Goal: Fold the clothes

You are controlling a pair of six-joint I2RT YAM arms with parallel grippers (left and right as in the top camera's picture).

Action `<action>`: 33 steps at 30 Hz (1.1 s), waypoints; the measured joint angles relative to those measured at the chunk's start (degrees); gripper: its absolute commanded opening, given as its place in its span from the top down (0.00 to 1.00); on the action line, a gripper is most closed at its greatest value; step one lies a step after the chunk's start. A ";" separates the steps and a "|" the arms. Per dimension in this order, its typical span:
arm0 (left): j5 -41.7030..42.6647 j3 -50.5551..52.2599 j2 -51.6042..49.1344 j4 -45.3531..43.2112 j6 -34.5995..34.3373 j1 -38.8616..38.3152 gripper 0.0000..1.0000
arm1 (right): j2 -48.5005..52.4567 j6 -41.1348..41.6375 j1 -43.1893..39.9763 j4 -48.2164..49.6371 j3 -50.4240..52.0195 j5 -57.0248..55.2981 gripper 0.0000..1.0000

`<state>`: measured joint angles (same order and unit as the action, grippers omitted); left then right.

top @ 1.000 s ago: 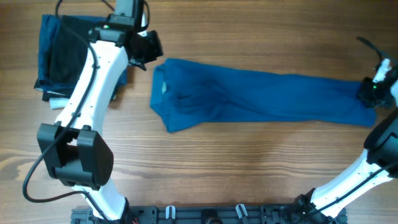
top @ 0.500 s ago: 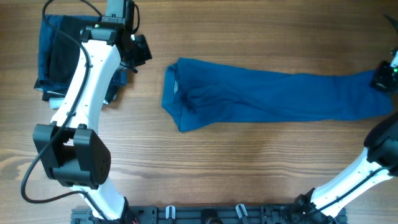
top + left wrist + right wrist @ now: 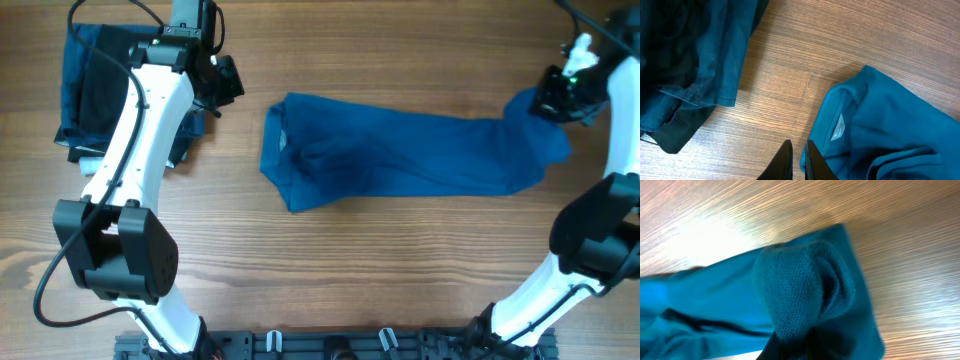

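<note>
The clothes, a mid-blue polo shirt (image 3: 400,150), lie stretched in a long band across the table's middle. Its collar end with a small neck label (image 3: 838,126) points left. My left gripper (image 3: 228,82) hovers above the wood just left of the collar. Its fingers (image 3: 798,142) are shut with nothing between them and sit apart from the shirt (image 3: 890,135). My right gripper (image 3: 552,100) is shut on the shirt's right end, which is bunched and lifted off the table. In the right wrist view, knit fabric (image 3: 805,290) wraps the gripper (image 3: 792,347) and hides most of its fingers.
A pile of dark navy and black garments (image 3: 90,90) lies at the far left, under my left arm, and its edge (image 3: 690,60) shows in the left wrist view. Bare wooden tabletop (image 3: 400,260) runs in front of the shirt.
The right gripper has carried the shirt's right end up and to the left, shortening the band. The shirt first slid right, away from the left gripper, which drew back toward the dark pile.
</note>
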<state>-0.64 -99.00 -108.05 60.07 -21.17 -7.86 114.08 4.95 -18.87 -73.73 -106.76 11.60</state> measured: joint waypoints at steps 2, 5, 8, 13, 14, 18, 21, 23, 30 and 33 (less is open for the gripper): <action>0.00 0.00 0.00 0.31 0.00 0.00 0.90 | 0.00 1.49 2.29 -0.20 0.00 0.17 0.96; 0.00 0.00 0.00 0.44 0.00 0.00 0.89 | 0.00 4.07 6.19 -0.35 0.00 0.42 0.96; 0.00 0.00 0.00 0.44 0.00 0.00 0.89 | 0.00 5.99 9.73 -0.42 0.00 0.50 0.95; 0.00 0.00 0.00 1.38 0.00 0.00 0.89 | 0.00 7.32 13.75 -0.20 0.28 0.87 0.95; 0.00 0.00 0.00 1.66 0.00 0.00 0.89 | 0.00 7.45 14.36 0.13 0.70 0.85 0.95; -0.02 0.00 0.00 2.23 0.00 0.00 0.89 | 0.00 7.67 16.65 4.20 4.28 0.85 0.95; -0.04 0.00 0.00 2.27 0.00 0.00 0.89 | 0.02 7.85 18.75 7.48 7.37 0.85 0.95; -0.17 0.00 0.00 2.29 0.00 0.00 0.89 | 0.02 7.87 20.44 9.70 9.18 0.85 0.95; -0.20 0.00 0.00 2.32 0.00 0.00 0.88 | 0.02 8.76 24.81 16.26 11.52 0.85 0.95; -0.20 0.00 0.00 2.32 0.00 0.00 0.88 | 0.02 9.14 25.62 16.63 11.61 0.85 0.95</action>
<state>-0.84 -99.00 -108.05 62.39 -21.17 -7.86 114.10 14.09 6.74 -57.10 -95.15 12.45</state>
